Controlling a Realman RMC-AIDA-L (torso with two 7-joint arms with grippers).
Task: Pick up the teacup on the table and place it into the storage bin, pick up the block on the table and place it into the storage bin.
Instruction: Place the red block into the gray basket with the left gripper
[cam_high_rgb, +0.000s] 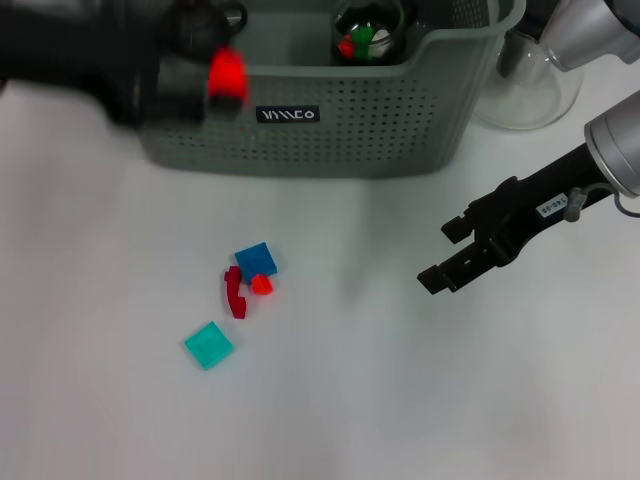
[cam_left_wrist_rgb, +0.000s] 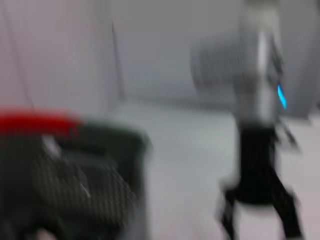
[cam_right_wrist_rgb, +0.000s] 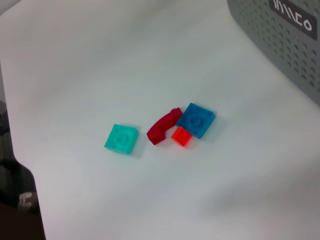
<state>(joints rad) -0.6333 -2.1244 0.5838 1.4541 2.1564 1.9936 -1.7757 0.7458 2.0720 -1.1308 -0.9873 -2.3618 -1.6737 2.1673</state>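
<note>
The grey-green storage bin (cam_high_rgb: 330, 120) stands at the back of the table; its perforated wall (cam_right_wrist_rgb: 280, 40) also shows in the right wrist view. Inside it sits a round dark teacup (cam_high_rgb: 366, 34) with red and green showing in it. Loose blocks lie on the table in front: a blue one (cam_high_rgb: 256, 261) (cam_right_wrist_rgb: 196, 120), a small orange one (cam_high_rgb: 262, 284) (cam_right_wrist_rgb: 181, 136), a dark red curved one (cam_high_rgb: 234, 292) (cam_right_wrist_rgb: 163, 127) and a teal one (cam_high_rgb: 209, 345) (cam_right_wrist_rgb: 121, 138). My left gripper (cam_high_rgb: 215, 80) is a blur over the bin's left front rim, with a red patch at its tip. My right gripper (cam_high_rgb: 455, 255) hangs open and empty right of the blocks.
A clear glass pot (cam_high_rgb: 525, 85) stands right of the bin. White tabletop stretches between the blocks and the right gripper. In the left wrist view the dark bin wall (cam_left_wrist_rgb: 90, 185) is close, and the right arm (cam_left_wrist_rgb: 257, 165) stands farther off.
</note>
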